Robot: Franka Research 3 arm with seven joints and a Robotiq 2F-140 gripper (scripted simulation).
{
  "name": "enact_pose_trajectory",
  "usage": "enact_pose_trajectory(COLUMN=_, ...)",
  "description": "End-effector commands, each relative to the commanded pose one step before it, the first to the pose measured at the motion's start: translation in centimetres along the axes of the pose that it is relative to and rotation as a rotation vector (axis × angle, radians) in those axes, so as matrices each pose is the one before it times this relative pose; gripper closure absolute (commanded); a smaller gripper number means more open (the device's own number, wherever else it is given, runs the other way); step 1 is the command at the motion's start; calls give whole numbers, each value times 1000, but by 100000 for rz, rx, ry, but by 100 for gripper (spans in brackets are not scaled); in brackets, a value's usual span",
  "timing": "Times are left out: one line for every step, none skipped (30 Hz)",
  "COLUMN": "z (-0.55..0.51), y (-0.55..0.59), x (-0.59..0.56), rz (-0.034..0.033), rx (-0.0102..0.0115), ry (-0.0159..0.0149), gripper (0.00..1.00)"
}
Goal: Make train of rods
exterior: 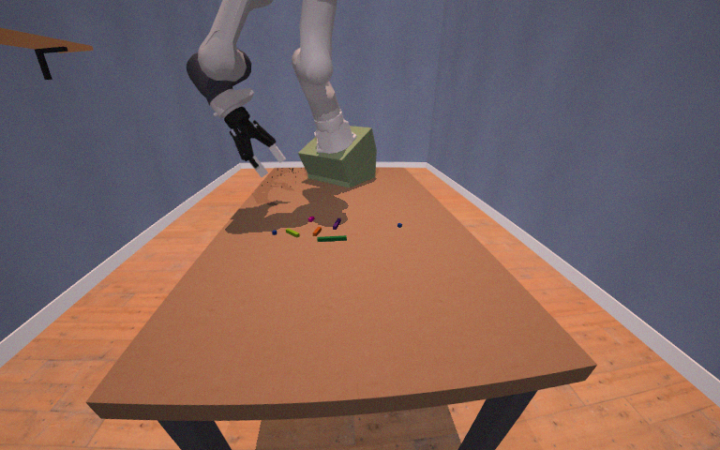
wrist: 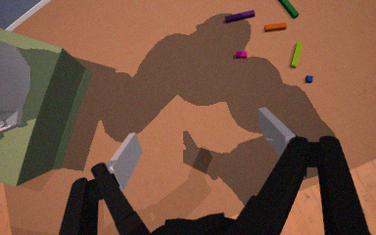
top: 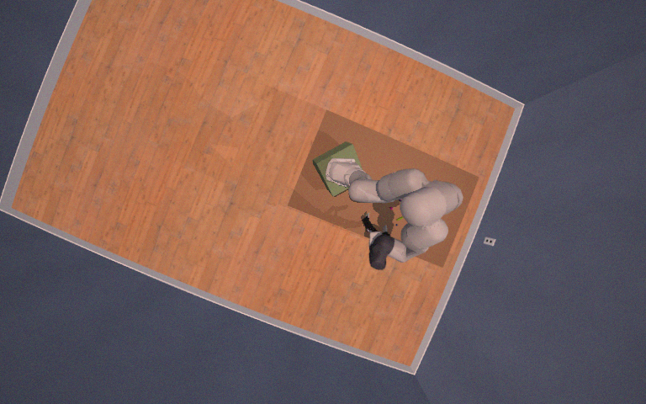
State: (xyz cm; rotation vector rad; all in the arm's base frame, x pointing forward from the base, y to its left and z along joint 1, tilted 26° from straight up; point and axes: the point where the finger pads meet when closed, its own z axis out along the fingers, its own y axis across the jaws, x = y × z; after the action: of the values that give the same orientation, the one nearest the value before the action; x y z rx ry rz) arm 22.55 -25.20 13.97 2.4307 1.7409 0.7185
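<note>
The green rod (exterior: pixel 331 238) (wrist: pixel 289 8) lies flat, cut by the frame edge in the wrist view. The orange rod (exterior: pixel 317 231) (wrist: pixel 275 27), the purple rod (exterior: pixel 337 223) (wrist: pixel 240 17) and the lime rod (exterior: pixel 292 232) (wrist: pixel 297 54) lie apart near it. The magenta rod (exterior: pixel 310 218) (wrist: pixel 241 55) lies nearer the robot base. One blue rod (exterior: pixel 274 232) (wrist: pixel 308 78) lies beyond the lime rod's end; another blue rod (exterior: pixel 399 225) lies alone at the right in the exterior view. My gripper (exterior: pixel 272 163) (wrist: pixel 197 131) is open and empty, high above the table, away from all rods.
The green base block (exterior: pixel 331 167) (wrist: pixel 59 108) (top: pixel 335 188) carries the arm at the table's far end. The arm hides most of the rods in the top view. The table (exterior: pixel 339 328) has its near edge well in front of the rods. Small dark specks show beneath the gripper in the exterior view.
</note>
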Motion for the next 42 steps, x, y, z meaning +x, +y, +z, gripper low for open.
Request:
enact_pose_trajectory(z=544, y=1591, x=-910, rz=13061, rx=-3725, ry=-8535, gripper=0)
enact_pose_trajectory(z=0, y=0, x=0, rz=0, rx=0, ry=0, gripper=0)
enact_pose_trajectory(z=464, y=542, x=318, rz=2204, rx=-1184, ry=-2380, gripper=0)
enact_pose_trajectory(z=212, y=235, x=159, rz=1100, rx=-608, ry=-1168, gripper=0)
enact_pose_trajectory(z=180, y=193, x=140, rz=987, rx=-555, ry=-1038, gripper=0)
enact_pose_trajectory(z=158, y=166, x=128, rz=919, rx=-525, ry=-959, gripper=0)
enact_pose_trajectory(z=95, y=97, x=79, rz=575, rx=-333, ry=-597, gripper=0)
enact_pose_trajectory(z=0, y=0, x=0, rz=0, rx=0, ry=0, gripper=0)
enact_pose_trajectory(z=0, y=0, x=0, rz=0, rx=0, ry=0, gripper=0)
enact_pose_trajectory(z=0, y=0, x=0, rz=0, rx=0, ry=0, gripper=0)
enact_pose_trajectory(z=0, y=0, x=0, rz=0, rx=0, ry=0, gripper=0)
enact_pose_trajectory(z=990, y=1106, x=748, rz=4445, rx=-2222, ry=-4873, gripper=0)
enact_pose_trajectory(z=34, y=35, x=32, rz=169, rx=-93, ry=-182, gripper=0)
enact_pose_trajectory(z=0, y=0, x=0, rz=0, rx=0, ry=0, gripper=0)
enact_pose_trajectory(z=0, y=0, x=0, rz=0, rx=0, ry=0, gripper=0)
enact_pose_trajectory(z=0, y=0, x=0, rz=0, rx=0, ry=0, gripper=0)
enact_pose_trajectory(z=0, y=0, x=0, rz=0, rx=0, ry=0, gripper=0)
enact_pose_trajectory(z=772, y=802, x=740, rz=4115, rx=-2303, ry=-4396, gripper=0)
enact_pose_trajectory(z=78, y=77, x=93, rz=478, rx=-295, ry=-500, gripper=0)
enact_pose_trajectory(z=0, y=0, x=0, rz=0, rx=0, ry=0, gripper=0)
enact_pose_trajectory(z=0, y=0, x=0, rz=0, rx=0, ry=0, gripper=0)
enact_pose_trajectory(z=0, y=0, x=0, rz=0, rx=0, ry=0, gripper=0)
enact_pose_trajectory(z=0, y=0, x=0, rz=0, rx=0, ry=0, gripper=0)
enact_pose_trajectory(z=0, y=0, x=0, rz=0, rx=0, ry=0, gripper=0)
enact_pose_trajectory(z=0, y=0, x=0, rz=0, rx=0, ry=0, gripper=0)
enact_pose_trajectory(z=0, y=0, x=0, rz=0, rx=0, ry=0, gripper=0)
enact_pose_trajectory(z=0, y=0, x=0, rz=0, rx=0, ry=0, gripper=0)
enact_pose_trajectory(z=0, y=0, x=0, rz=0, rx=0, ry=0, gripper=0)
enact_pose_trajectory(z=0, y=0, x=0, rz=0, rx=0, ry=0, gripper=0)
enact_pose_trajectory(z=0, y=0, x=0, rz=0, rx=0, ry=0, gripper=0)
enact_pose_trajectory(z=0, y=0, x=0, rz=0, rx=0, ry=0, gripper=0)
enact_pose_trajectory(z=0, y=0, x=0, rz=0, rx=0, ry=0, gripper=0)
enact_pose_trajectory(z=0, y=0, x=0, rz=0, rx=0, ry=0, gripper=0)
enact_pose_trajectory(z=0, y=0, x=0, rz=0, rx=0, ry=0, gripper=0)
enact_pose_trajectory(z=0, y=0, x=0, rz=0, rx=0, ry=0, gripper=0)
enact_pose_trajectory(z=0, y=0, x=0, rz=0, rx=0, ry=0, gripper=0)
enact_pose_trajectory(z=0, y=0, x=0, rz=0, rx=0, ry=0, gripper=0)
enact_pose_trajectory(z=0, y=0, x=0, rz=0, rx=0, ry=0, gripper=0)
enact_pose_trajectory(z=0, y=0, x=0, rz=0, rx=0, ry=0, gripper=0)
enact_pose_trajectory(z=0, y=0, x=0, rz=0, rx=0, ry=0, gripper=0)
enact_pose_trajectory(z=0, y=0, x=0, rz=0, rx=0, ry=0, gripper=0)
enact_pose_trajectory(z=0, y=0, x=0, rz=0, rx=0, ry=0, gripper=0)
